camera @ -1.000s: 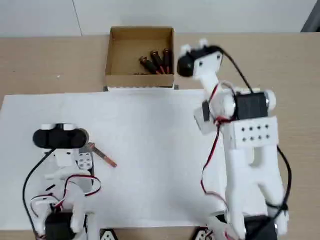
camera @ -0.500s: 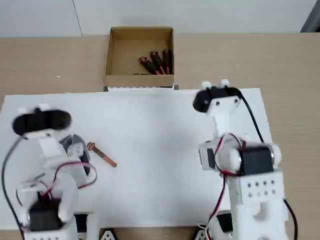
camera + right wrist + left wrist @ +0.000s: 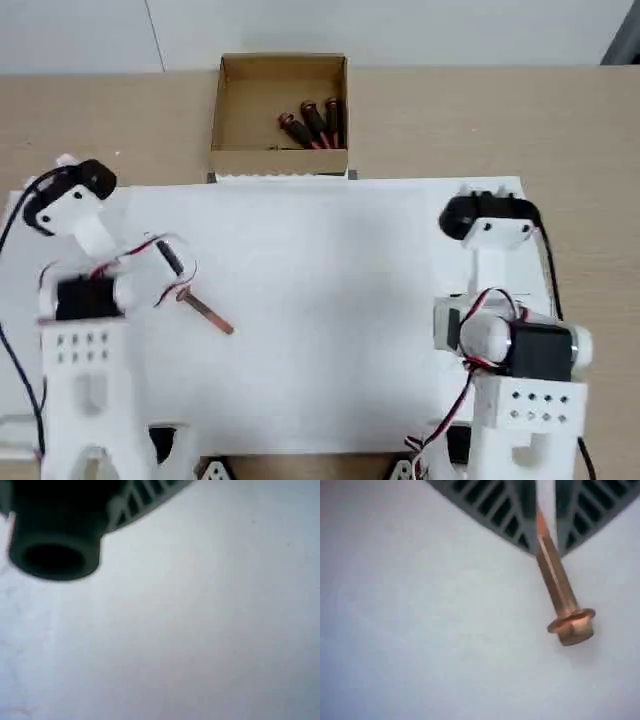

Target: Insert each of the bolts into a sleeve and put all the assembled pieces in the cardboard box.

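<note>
- Overhead, the box sits at the middle of the worktop's far edge and holds three assembled pieces, lying side by side towards its right wall.
- A white sheet covers most of the near part of the worktop. One bare bolt lies on it towards the left edge, slanting, head end pointing to the far side.
- The left hand hangs right by the bolt. The right arm stands over the sheet's right edge, well apart from the bolt.
- Left wrist view: the left hand sits over the bolt's plain end, the flanged head sticking out over the sheet. Whether it is clamped on the shank I cannot tell.
- Right wrist view: the right hand looks to be grasping a dark sleeve, its open bore showing, above the sheet.
- My reading: three pieces are done and boxed. This bolt is not yet in the sleeve, so what is left is lifting the bolt, bringing bolt and sleeve together, pushing it in, and carrying the piece to the box.
</note>
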You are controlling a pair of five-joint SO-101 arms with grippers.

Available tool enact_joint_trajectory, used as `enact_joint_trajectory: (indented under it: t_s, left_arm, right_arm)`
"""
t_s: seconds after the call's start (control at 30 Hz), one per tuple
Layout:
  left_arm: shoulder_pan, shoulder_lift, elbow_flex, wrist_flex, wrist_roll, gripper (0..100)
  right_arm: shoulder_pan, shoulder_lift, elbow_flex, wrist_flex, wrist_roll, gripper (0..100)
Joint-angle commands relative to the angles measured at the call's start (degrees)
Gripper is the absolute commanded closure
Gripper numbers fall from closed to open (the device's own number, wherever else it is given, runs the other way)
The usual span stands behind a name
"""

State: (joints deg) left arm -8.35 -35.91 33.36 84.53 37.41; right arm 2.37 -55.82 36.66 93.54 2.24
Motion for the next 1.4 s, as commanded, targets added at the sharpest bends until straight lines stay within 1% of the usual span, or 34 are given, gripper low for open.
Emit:
enact_joint_trajectory:
  t_s: [0.0,0.17,0.4,0.57,0.63,0.93,1.1,1.27,1.37]
  left_arm:
    - [-0.09,10.11,-4.97,3.6,2.46,97]
    - [-0.44,22.86,-8.66,3.96,2.46,97]
    - [-0.09,27.08,-12.0,2.2,2.46,97]
    - [-0.09,29.8,-11.91,2.37,2.46,86]
    - [-0.09,30.86,-11.91,2.46,2.46,84]
    - [0.0,35.69,-11.91,2.02,2.46,84]
    - [0.0,39.21,-11.91,-1.05,2.46,84]
    - [0.0,39.47,-11.91,-3.25,2.46,84]
    - [0.0,39.82,-11.91,-3.25,2.46,90]
  right_arm:
    - [0.57,-0.92,-0.26,-1.36,0.62,99.5]
    - [0.48,-0.92,-0.26,-1.45,0.53,99.5]
    - [0.48,-0.92,-0.26,-1.45,0.44,99.5]
    - [0.48,-0.92,-0.26,-1.45,0.44,99.5]
    - [0.48,-0.92,-0.26,-1.45,0.44,99.5]
    - [0.31,-0.75,-0.26,-1.54,0.44,99.5]
    - [0.22,-0.75,0.0,-2.07,0.53,99.5]
    - [0.22,-0.66,0.0,-2.15,0.53,99.5]
    - [0.22,-0.57,0.0,-2.15,0.53,99.5]
